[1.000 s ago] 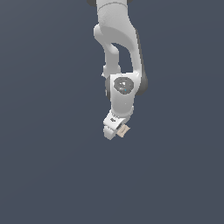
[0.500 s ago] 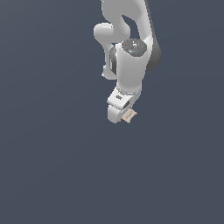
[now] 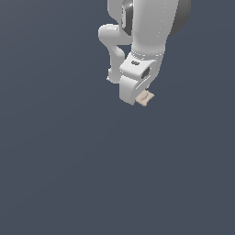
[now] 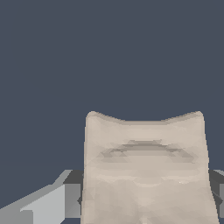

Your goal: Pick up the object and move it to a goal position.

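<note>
Notched tan lump (image 4: 144, 170) (faceted, matte)

Small tan-beige angular lump (image 4: 144, 170) reads matt, faintly ridged, like unglazed clay or stone; white robot gripper (image 3: 139, 94) and the arm's white casing (image 3: 149, 27) look like smooth, softly glossy plastic; flat dark slate-grey backdrop (image 3: 59, 160) is uniform, matt, textureless.

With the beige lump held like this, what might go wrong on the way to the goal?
1. The object sticks out past the gripper, so the hold may be shallow and it could slip.
2. It fills much of the wrist view, hiding what lies beyond.
3. No goal marker shows, so placement is hard to check.
</note>
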